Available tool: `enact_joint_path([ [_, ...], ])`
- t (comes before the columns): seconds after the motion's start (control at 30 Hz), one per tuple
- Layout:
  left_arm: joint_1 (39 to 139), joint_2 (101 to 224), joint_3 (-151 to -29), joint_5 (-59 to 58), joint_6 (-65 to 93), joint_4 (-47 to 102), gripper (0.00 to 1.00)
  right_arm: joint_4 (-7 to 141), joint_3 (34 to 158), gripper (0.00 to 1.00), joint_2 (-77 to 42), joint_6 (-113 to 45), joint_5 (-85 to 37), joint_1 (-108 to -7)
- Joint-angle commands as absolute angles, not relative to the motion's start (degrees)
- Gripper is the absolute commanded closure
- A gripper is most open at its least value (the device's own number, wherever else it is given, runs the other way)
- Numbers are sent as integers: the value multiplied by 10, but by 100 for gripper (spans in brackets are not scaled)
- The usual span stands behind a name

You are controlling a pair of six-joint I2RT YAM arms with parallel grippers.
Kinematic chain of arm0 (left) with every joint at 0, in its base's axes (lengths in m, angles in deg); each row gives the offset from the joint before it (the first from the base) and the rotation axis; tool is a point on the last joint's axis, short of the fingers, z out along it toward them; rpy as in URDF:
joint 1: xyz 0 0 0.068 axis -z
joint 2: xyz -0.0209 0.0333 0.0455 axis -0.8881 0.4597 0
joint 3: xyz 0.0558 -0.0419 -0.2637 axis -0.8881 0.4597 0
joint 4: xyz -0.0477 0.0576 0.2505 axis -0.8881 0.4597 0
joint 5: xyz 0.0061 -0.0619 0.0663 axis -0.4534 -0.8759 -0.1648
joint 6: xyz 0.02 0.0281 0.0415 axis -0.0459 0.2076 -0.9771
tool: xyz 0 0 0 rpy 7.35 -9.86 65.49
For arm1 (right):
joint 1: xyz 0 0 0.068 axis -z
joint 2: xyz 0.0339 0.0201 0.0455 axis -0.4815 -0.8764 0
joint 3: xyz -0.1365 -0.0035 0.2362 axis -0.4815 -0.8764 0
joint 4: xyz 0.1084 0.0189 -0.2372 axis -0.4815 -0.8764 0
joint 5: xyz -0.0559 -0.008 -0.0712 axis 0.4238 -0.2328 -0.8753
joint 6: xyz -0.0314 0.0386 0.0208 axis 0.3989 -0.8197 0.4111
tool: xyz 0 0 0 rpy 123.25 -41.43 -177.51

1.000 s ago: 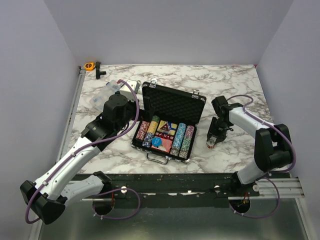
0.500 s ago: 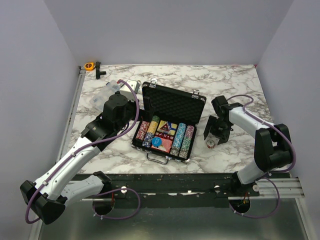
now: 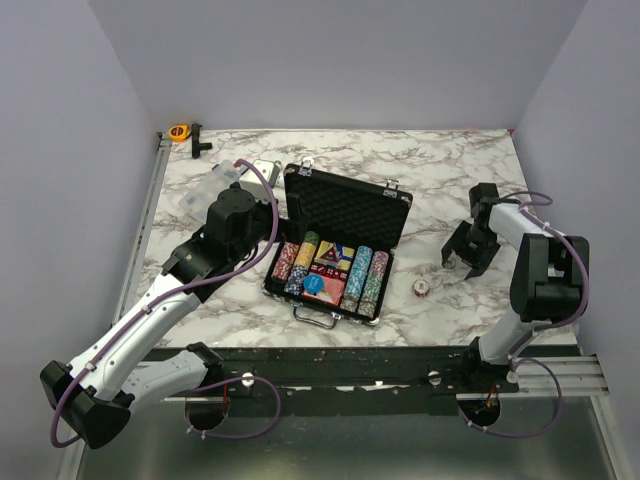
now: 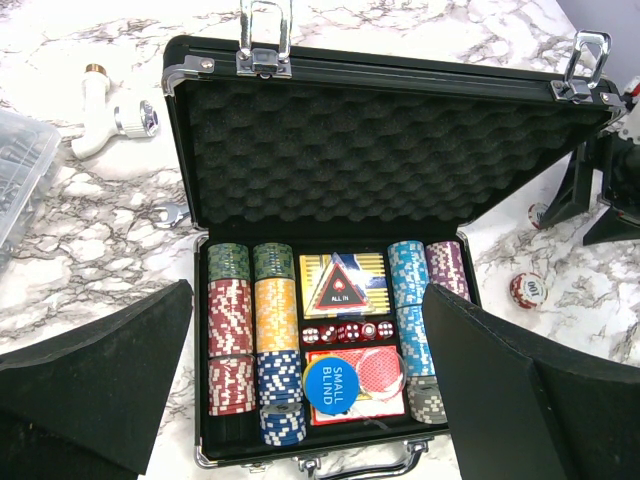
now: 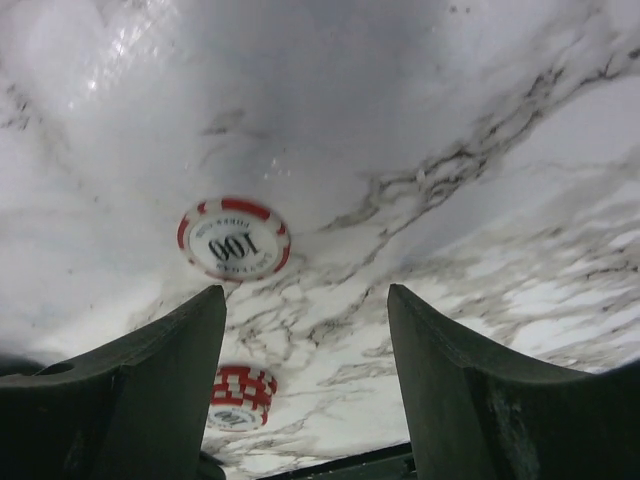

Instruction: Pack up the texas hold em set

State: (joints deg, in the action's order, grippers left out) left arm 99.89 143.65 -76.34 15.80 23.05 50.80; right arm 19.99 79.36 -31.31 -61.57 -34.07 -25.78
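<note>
Top external view: the briefcase [image 3: 345, 210] sits mid-tabletop [image 3: 450, 170], lid propped upright so the foam tray is reachable. Loose chips [image 3: 423, 287] lie on the marble just right of the briefcase's front right corner, outside the tray. The right gripper [image 3: 467, 258] hangs farther right of the briefcase, beyond those chips and apart from them. An orange tape measure [image 3: 178, 131] sits well behind the briefcase to the left; I leave it alone.

Left wrist view: the left gripper [image 4: 308, 300] faces the open briefcase, jaws spread wide and holding nothing. I judge it is parked there to steady or shut the lid later. Inside, the chip rows [image 4: 255, 330] stand on edge in their slots, with the red card deck [image 4: 370, 375] and blue disc [image 4: 333, 383] in the centre bay. A white pipe fitting [image 4: 105, 105] lies behind the briefcase's left corner.

Right wrist view: jaws apart, nothing between them. A "100" chip [image 5: 234, 238] lies flat on the marble ahead, and a small red-and-white stack [image 5: 238, 397] sits nearer the left finger. Both need lifting into the briefcase before the lid can close. Flat chips on smooth marble look awkward to pinch.
</note>
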Motion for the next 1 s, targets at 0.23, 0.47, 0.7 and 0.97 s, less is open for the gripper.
enact_joint_path([
  [0.23,1002,1436,-776,151,230,506,3,215,864,33,-406,-586,-331,-247],
  [0.47,1002,1441,-777,151,229,506,3,209,883,36,-421,-583,-327,-249],
  [0.7,1002,1440,-777,151,229,506,2,212,890,37,-407,-577,-304,-248],
  [0.97,1002,1437,-777,150,229,507,2,212,891,37,-414,-574,-296,-249],
])
